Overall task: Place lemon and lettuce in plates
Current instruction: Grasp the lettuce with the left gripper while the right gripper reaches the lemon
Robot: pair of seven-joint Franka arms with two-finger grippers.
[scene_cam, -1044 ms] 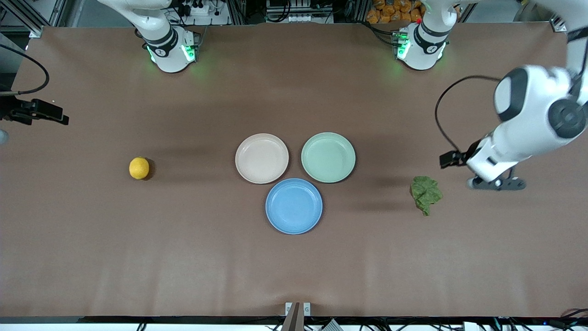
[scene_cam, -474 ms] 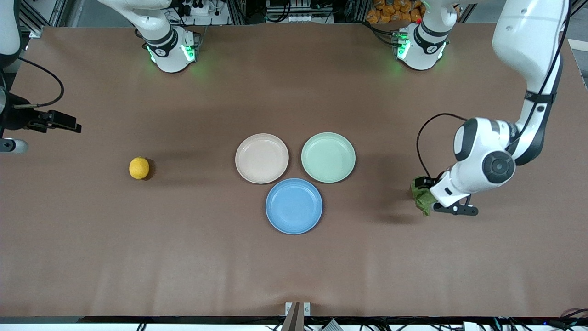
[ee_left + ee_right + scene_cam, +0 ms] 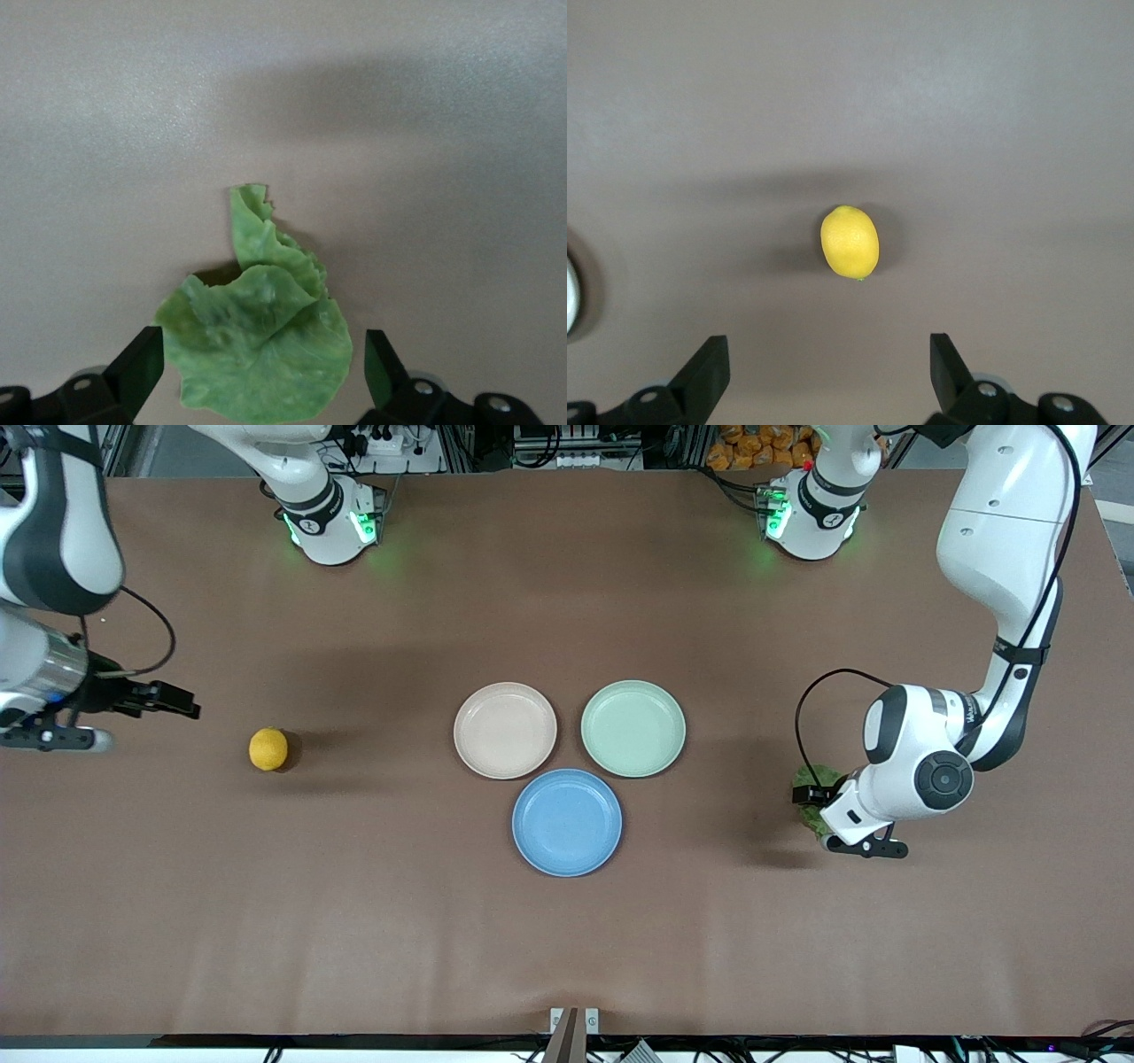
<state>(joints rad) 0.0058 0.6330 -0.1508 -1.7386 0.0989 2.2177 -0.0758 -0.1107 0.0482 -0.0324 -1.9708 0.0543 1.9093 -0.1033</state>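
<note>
The lemon (image 3: 267,748) lies on the brown table toward the right arm's end, and it also shows in the right wrist view (image 3: 850,242). My right gripper (image 3: 828,363) is open and empty, up over bare table beside the lemon. The lettuce (image 3: 257,341) lies toward the left arm's end, and in the front view (image 3: 804,817) the left hand mostly hides it. My left gripper (image 3: 257,367) is open, with one finger on each side of the leaf's wide end, not closed on it. The beige-pink plate (image 3: 505,730) and the mint green plate (image 3: 633,727) sit side by side mid-table, both empty.
An empty blue plate (image 3: 567,822) sits nearer the front camera, touching the gap between the two other plates. The left arm's cable (image 3: 802,708) loops above the lettuce. The arm bases (image 3: 332,522) stand along the table's edge farthest from the camera.
The left arm has swung in and down over the lettuce, so its fingers now straddle the leaf. The right arm has moved in toward the lemon. Lemon, lettuce and plates have not moved.
</note>
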